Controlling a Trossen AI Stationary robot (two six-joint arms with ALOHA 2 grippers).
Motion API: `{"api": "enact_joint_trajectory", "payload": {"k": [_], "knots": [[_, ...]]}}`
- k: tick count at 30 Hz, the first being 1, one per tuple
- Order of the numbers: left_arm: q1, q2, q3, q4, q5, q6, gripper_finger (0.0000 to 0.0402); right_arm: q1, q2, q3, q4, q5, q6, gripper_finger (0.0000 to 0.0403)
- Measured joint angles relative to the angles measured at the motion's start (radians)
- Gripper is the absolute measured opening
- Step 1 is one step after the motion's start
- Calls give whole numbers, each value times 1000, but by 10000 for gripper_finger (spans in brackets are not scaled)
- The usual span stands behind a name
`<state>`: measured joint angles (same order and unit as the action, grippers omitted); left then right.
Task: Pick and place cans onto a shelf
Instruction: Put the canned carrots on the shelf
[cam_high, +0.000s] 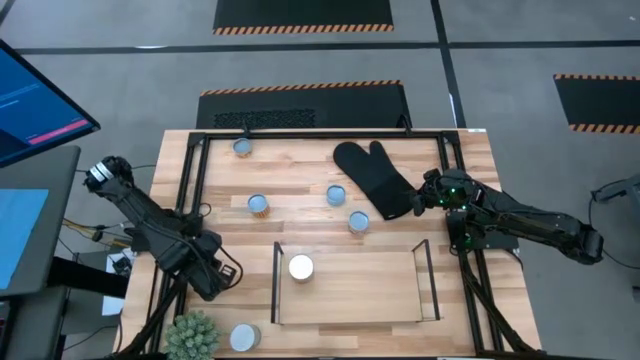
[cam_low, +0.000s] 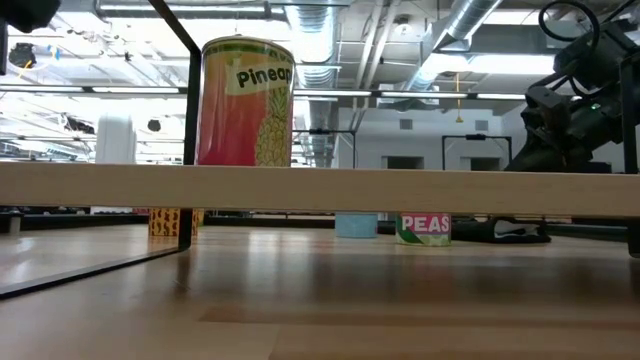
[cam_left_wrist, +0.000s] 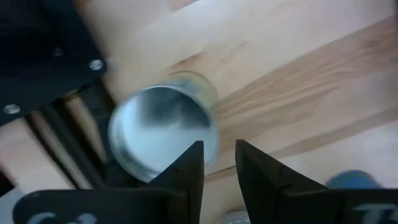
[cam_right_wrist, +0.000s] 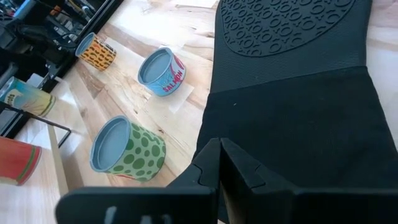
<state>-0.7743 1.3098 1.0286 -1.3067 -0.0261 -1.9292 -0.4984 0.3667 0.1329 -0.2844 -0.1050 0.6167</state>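
The shelf (cam_high: 420, 285), a thin black wire rack with a light wood base, stands at the near middle of the table. One can (cam_high: 301, 267) with a pineapple label (cam_low: 247, 100) stands on its left end. Several cans stand on the table: (cam_high: 242, 147), (cam_high: 258, 205), (cam_high: 337, 194), (cam_high: 358, 222), and one at the near left (cam_high: 245, 337). My left gripper (cam_high: 215, 280) hovers left of the shelf, its fingers a narrow gap apart (cam_left_wrist: 219, 163), above a silver-topped can (cam_left_wrist: 161, 134). My right gripper (cam_high: 422, 197) is shut (cam_right_wrist: 221, 152) above the cuff of the black oven mitt (cam_high: 375, 180).
A large black outer frame (cam_high: 195, 175) rims the table. A small green plant (cam_high: 190, 335) stands at the near left corner. The mitt lies between the right arm and the cans (cam_right_wrist: 127, 151), (cam_right_wrist: 161, 70). Bare wood lies on the shelf's right part.
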Motion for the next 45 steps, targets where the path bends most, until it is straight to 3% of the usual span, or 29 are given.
{"api": "enact_joint_trajectory", "payload": {"k": [21, 26, 30, 45], "knots": [[-3, -5, -126, 124, 19, -81, 76, 0, 0, 0, -78, 0, -23, 33], [-1, -4, -127, 115, 37, -86, 16, 0, 0, 0, -107, 0, -23, 33], [-1, -4, -124, 114, 6, -101, 3, 0, 0, 0, -105, 0, -23, 33], [4, 5, 184, -145, -289, -122, 0, 0, 0, 0, -108, 0, -23, 33]]}}
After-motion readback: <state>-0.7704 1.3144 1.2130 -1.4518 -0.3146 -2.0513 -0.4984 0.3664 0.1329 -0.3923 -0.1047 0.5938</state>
